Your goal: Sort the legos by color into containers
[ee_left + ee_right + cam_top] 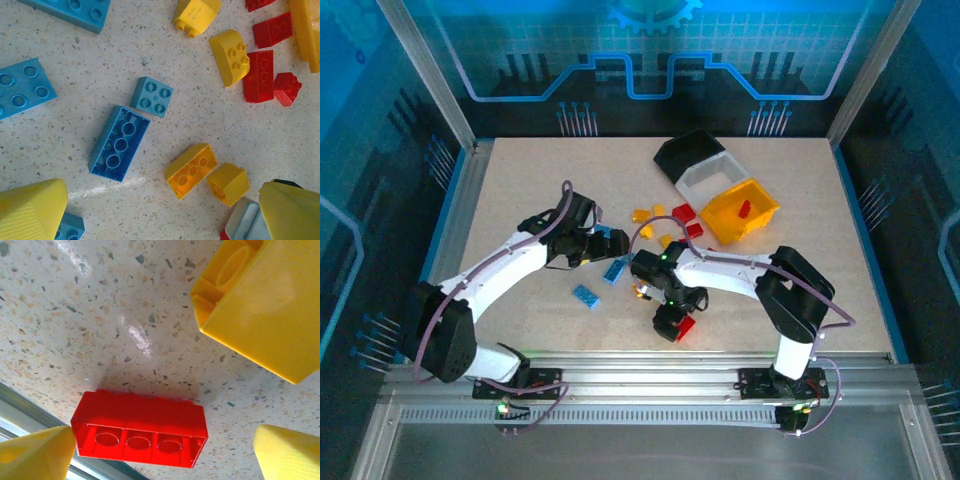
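The red brick (140, 430) lies on its side close to the near edge of the table (520, 190), hollow underside turned to the wrist camera. It sits right between the fingers of the right gripper (165, 442). Those jaws stand wide and released: one yellow fingertip (37, 455) is just beside the brick's end and the other is well clear, so nothing is gripped. A big yellow brick (260, 305) sits near it, not touching, and the metal rail (20, 412) at the table's near edge shows just beside.

Over to the left, the left gripper (162, 200) hovers with its jaws spread and empty above a blue brick (120, 142) lying studs-down. A small blue square (152, 96) sits at one of its corners, touching or nearly so. Orange pieces (191, 170) lie nearby, with a red cluster (260, 75) further right.

At the back, right of centre, the containers sit joined in a row: black bin (682, 150), white bin (705, 178), yellow bin (720, 222). A single red piece (745, 208) shows inside the yellow one. The insides of the other two are hard to read from here.

On progress, the sort looks barely begun. Nearly all the legos (586, 296), blue, orange and red, lie loose on the table, so almost everything is left to carry. The red brick under the right gripper looks like the likely next pick.
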Robot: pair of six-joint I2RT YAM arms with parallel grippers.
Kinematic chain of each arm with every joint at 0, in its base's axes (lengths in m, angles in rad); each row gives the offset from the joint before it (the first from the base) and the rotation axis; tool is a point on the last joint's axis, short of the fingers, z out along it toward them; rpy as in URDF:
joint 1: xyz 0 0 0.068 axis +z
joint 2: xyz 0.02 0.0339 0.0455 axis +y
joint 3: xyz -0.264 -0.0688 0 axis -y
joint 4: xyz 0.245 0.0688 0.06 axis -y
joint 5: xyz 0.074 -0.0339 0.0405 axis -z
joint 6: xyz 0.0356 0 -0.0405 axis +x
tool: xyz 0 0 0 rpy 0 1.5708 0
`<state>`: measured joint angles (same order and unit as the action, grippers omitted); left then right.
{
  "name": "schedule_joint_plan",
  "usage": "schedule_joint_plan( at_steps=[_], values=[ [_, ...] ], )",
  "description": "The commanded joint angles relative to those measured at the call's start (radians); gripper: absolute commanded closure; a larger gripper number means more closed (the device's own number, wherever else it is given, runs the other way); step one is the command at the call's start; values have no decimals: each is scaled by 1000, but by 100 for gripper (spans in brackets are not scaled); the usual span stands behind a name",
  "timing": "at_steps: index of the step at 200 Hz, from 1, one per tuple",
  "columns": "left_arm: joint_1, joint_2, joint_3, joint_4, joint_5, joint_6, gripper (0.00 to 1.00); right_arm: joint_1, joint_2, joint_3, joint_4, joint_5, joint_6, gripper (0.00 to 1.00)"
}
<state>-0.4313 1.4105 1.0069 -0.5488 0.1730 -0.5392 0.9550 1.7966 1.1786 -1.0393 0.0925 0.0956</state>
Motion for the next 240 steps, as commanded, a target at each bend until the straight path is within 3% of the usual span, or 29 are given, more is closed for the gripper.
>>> schedule_joint_plan(
  at_steps=[1,84,122,190,213,240],
  values=[
    [-4,-16,-3,-39,-9,35,1,11,37,13,-25,-11,-12,7],
    [-2,-24,-17,-47,-17,46,1,11,70,-4,-36,-60,80,10],
    [-3,-15,-13,-45,-17,48,1,5,67,-23,-31,-64,111,22],
    [-3,-17,-17,-47,-20,49,1,-4,42,-65,-34,-56,169,17],
    [-3,-19,-21,-46,-20,47,1,-4,38,-78,-28,-62,187,22],
    [-3,-21,-27,-43,-25,40,1,-4,25,-85,-31,-58,205,38]
  ],
)
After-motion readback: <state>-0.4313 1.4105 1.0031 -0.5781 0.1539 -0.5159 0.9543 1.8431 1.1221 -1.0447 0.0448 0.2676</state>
